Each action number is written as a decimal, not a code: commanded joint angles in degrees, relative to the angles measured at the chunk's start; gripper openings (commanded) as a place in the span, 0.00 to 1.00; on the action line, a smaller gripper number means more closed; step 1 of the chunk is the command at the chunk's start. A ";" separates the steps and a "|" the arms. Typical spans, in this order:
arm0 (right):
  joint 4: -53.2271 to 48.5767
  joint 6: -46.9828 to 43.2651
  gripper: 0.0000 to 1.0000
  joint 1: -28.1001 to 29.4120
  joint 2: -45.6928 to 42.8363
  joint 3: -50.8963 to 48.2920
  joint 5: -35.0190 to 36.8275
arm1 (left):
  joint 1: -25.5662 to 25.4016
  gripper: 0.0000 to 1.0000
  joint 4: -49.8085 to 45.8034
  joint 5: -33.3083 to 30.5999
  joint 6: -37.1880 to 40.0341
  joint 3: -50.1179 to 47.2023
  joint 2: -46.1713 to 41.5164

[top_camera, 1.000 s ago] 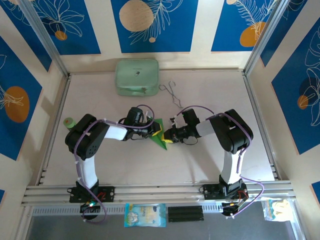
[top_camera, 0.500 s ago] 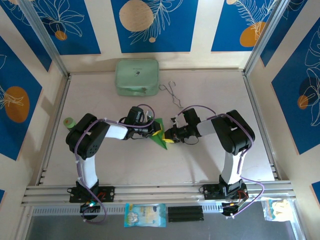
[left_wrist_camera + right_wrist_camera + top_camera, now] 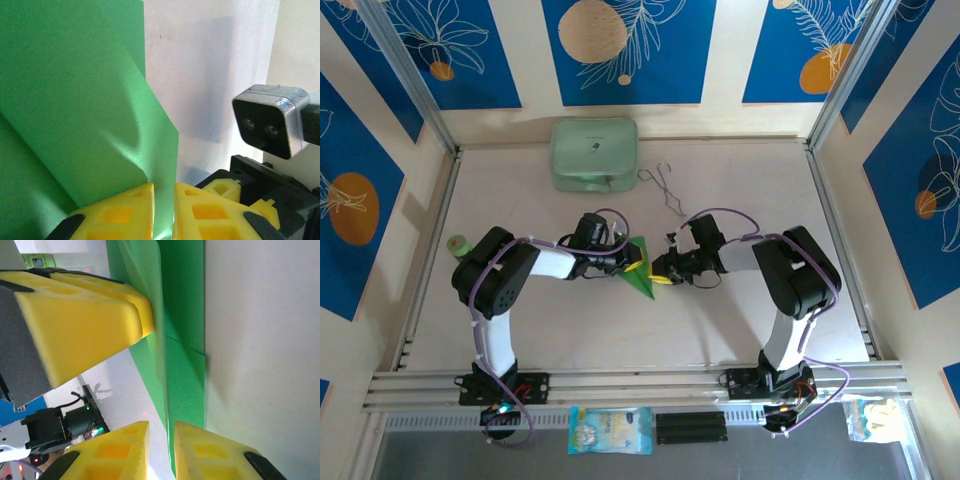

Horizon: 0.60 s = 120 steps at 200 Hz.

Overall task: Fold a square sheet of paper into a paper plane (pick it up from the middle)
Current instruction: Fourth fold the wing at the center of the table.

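**Position of the work.** The green paper sheet point(image 3: 640, 272), already folded to a narrow pointed wedge, is held between the two grippers at the centre of the top view. It is well apart from the mint-green case point(image 3: 594, 153) and the wire tongs point(image 3: 663, 185), which lie on the table point(image 3: 740, 180) in the upper part of the frame.

**Change noted.** Over the last second the elbow of the right arm has been swung outward, toward the right edge of the top view. The right gripper point(image 3: 659, 272) has been kept at the paper. The sheet and the left gripper point(image 3: 631, 265) have not been displaced.

**Left gripper.** In the left wrist view the jaws are nearly closed. The sheet shows behind the thin slit between the yellow pads point(image 3: 120, 212).

**Right gripper.** In the right wrist view the jaws stand narrowly apart. The folded edge of the sheet lies in the gap, close against one pad point(image 3: 215, 452). A pale strip is visible beside the paper, so it cannot be told whether pressure is still applied.

**Assessment.** The right gripper is judged to be easing off a pressed crease, with the sheet left to the left gripper. The plane is judged unfinished, and further folds are to be expected.
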 commanded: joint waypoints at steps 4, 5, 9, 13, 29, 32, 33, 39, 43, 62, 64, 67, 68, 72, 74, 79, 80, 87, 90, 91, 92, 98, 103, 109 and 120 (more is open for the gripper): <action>-2.43 1.06 0.21 -0.43 -4.67 -1.77 5.34 | 0.24 0.19 -1.33 0.11 1.11 1.46 0.46; -2.54 0.97 0.21 -0.39 -4.85 -1.79 5.50 | 0.21 0.19 -1.34 0.07 1.12 1.47 0.47; -2.79 0.89 0.21 -0.37 -5.48 -1.90 6.14 | 0.24 0.19 -1.43 0.10 1.12 1.48 0.48; -3.10 0.64 0.21 -0.30 -6.03 -1.99 6.64 | 0.23 0.19 -1.52 0.09 1.12 1.54 0.48; -4.59 -0.70 0.20 0.49 -7.71 -1.69 7.51 | 0.26 0.19 -1.52 0.11 1.12 1.61 0.57; -4.95 -1.04 0.20 0.74 -7.87 -1.53 7.62 | 0.22 0.19 -1.58 0.06 1.12 1.65 0.57; -5.13 -1.14 0.20 0.85 -7.90 -1.50 7.64 | 0.21 0.19 -1.59 0.09 1.08 1.65 0.53; -6.06 -1.85 0.19 1.44 -8.01 -0.86 7.82 | 0.20 0.19 -1.65 0.02 1.11 1.65 0.52; -6.72 -2.25 0.18 2.03 -8.06 -0.56 7.96 | 0.27 0.19 -1.77 -0.01 1.09 1.65 0.51; -8.86 -3.73 0.15 4.43 -7.72 0.87 9.23 | 0.25 0.19 -2.12 -0.15 1.12 1.83 0.57; -8.95 -3.82 0.15 4.61 -7.63 0.96 9.25 | 0.21 0.19 -2.09 -0.14 1.12 1.83 0.57; -9.01 -3.86 0.15 4.97 -7.52 1.13 9.47 | 0.20 0.19 -2.18 -0.16 1.08 1.83 0.57; -9.08 -3.87 0.14 5.08 -7.46 1.19 9.54 | 0.19 0.19 -2.20 -0.15 1.10 1.83 0.57; -9.08 -3.99 0.14 5.53 -7.33 1.38 9.64 | 0.21 0.19 -2.14 -0.21 1.12 1.85 0.64; -9.19 -4.04 0.13 5.80 -7.20 1.46 9.70 | 0.20 0.19 -2.14 -0.22 1.12 1.83 0.59; -9.24 -4.05 0.13 6.27 -6.95 1.76 9.86 | 0.27 0.19 -2.20 -0.25 1.08 1.83 0.60; -9.25 -4.06 0.13 6.35 -6.91 1.77 9.95 | 0.28 0.19 -2.21 -0.24 1.06 1.87 0.63; -9.42 -4.05 0.12 6.87 -6.47 2.11 10.30 | 0.24 0.18 -2.36 -0.31 1.12 1.89 0.63; -9.55 -4.03 0.12 7.06 -6.27 2.32 10.45 | 0.24 0.18 -2.44 -0.24 1.12 1.91 0.65; -9.57 -4.04 0.12 7.14 -6.22 2.36 10.47 | 0.26 0.18 -2.46 -0.28 1.08 1.92 0.66; -9.59 -4.05 0.12 7.22 -6.15 2.38 10.56 | 0.27 0.18 -2.48 -0.25 1.06 1.92 0.66; -9.60 -3.98 0.11 7.52 -5.78 2.62 10.64 | 0.24 0.18 -2.58 -0.29 1.11 1.92 0.66; -9.57 -3.89 0.11 7.79 -5.54 2.81 10.62 | 0.20 0.18 -2.66 -0.31 1.07 1.88 0.66; -9.48 -3.89 0.11 8.03 -5.17 2.99 10.63 | 0.19 0.18 -2.81 -0.36 1.12 1.87 0.64; -9.62 -3.92 0.11 8.48 -4.51 3.48 10.72 | 0.19 0.18 -2.93 -0.43 1.08 1.78 0.65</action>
